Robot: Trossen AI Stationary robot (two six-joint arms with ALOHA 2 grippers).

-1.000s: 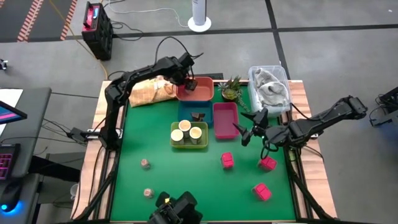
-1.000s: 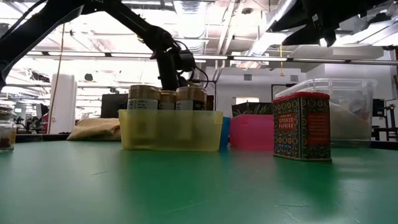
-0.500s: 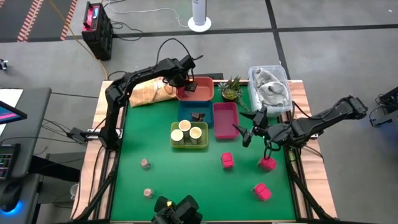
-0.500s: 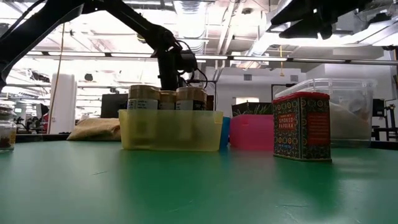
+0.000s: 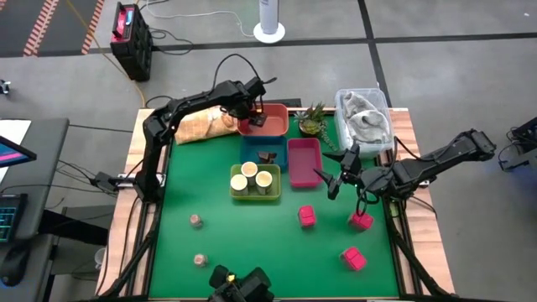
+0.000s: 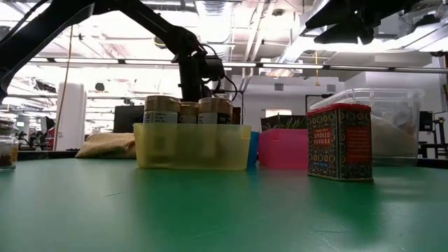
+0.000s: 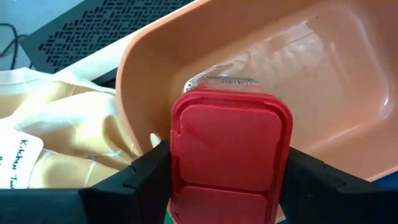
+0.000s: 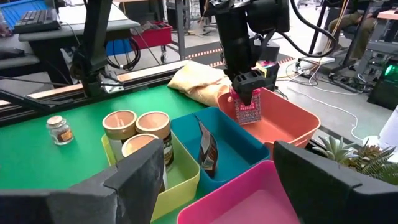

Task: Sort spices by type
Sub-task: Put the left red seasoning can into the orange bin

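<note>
The left gripper (image 7: 227, 180) holds a red-lidded pink packet (image 7: 229, 152) in its jaws, upright over the orange tray (image 5: 270, 126) at the counter's (image 5: 252, 243) far edge. A tan cloth bag (image 5: 204, 123) lies just beside that tray. Three cream-topped jars (image 5: 252, 176) fill the yellow tray (image 5: 254, 195); a dark piece (image 5: 268, 156) lies in the blue tray (image 5: 252, 153). The right gripper (image 5: 336, 172) hangs wide open near the pink tray (image 5: 304, 172). Three more packets (image 5: 307, 216) and two small jars (image 5: 195, 221) sit loose on the counter.
</note>
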